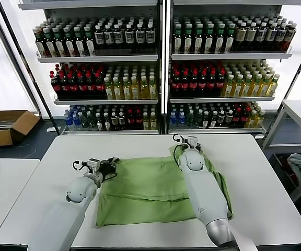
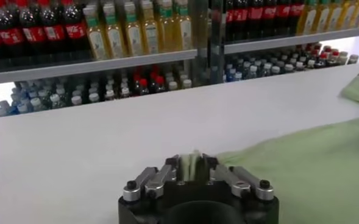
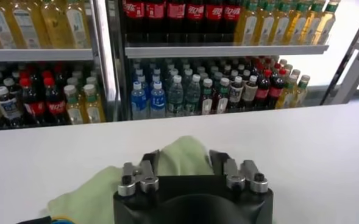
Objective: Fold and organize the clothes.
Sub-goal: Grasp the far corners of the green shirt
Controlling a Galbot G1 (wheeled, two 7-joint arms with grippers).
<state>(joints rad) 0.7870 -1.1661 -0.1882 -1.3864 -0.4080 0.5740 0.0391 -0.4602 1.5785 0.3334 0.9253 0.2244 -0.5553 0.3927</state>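
1. So, the soft light green cotton shirt lies spread flat in the middle of the white flat surface, between the two arms.
2. On the left, the left end effector sits low at the shirt's far left corner. In the left wrist view its fingers stand close together, with a thin fold of green cloth pinched between them.
3. That pinch looks very small. If the arm lifts fast, I think the cloth could slip out and drop back flat.
4. On the right, the right end effector sits at the shirt's far right corner. In the right wrist view a puffy bump of green cloth sits between its fingers, which stand about half open. I cannot tell if they grip it yet.
5. If only one side holds, the fold could come out crooked and bunched up.
6. The right arm lies over the shirt's right side. I think it could drag or crease the cloth when it moves.
7. Bare surface shows all around the shirt, most of it on the left and right. Its front edge is close to the shirt's near hem, so a pull that way has less room.
8. Tall shelves of drink bottles stand well behind the surface, away from both arms.
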